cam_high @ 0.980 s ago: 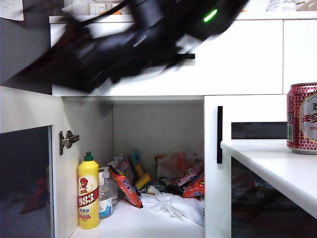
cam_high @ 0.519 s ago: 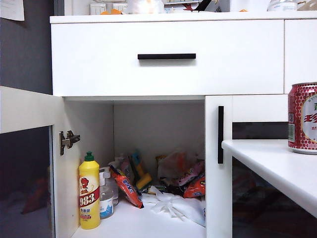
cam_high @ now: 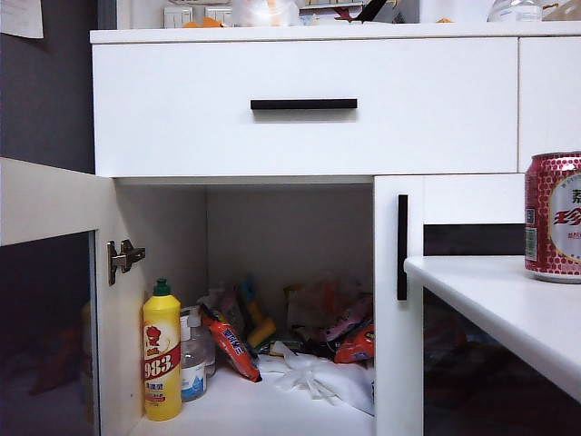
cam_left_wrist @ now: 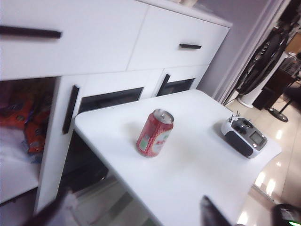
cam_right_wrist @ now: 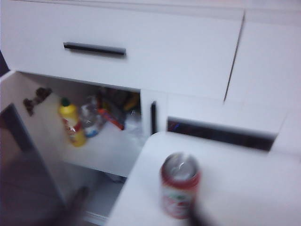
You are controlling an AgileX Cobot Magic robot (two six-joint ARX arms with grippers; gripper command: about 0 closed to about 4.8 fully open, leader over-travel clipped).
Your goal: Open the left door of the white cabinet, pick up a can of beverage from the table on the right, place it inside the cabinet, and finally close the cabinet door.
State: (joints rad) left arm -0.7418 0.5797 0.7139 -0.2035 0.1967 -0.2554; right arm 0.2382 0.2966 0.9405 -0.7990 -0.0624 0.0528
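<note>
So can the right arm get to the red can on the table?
Probably yes. The red can stands alone and upright on the white table, just ahead of the right gripper in the right wrist view. Nothing stands between them. The left gripper hangs farther back, and the left door is already open.

My tall white cabinet (cam_high: 309, 136) carries black bar handles. Its swung-out white-framed door (cam_high: 50, 300) has dark tinted glass. The red metal can (cam_left_wrist: 155, 133) shows a dotted honeycomb pattern, a white label panel and a silver rim, upright on the smooth white table (cam_left_wrist: 197, 160). Inside stands a yellow, green-capped plastic bottle (cam_high: 162, 350).
</note>
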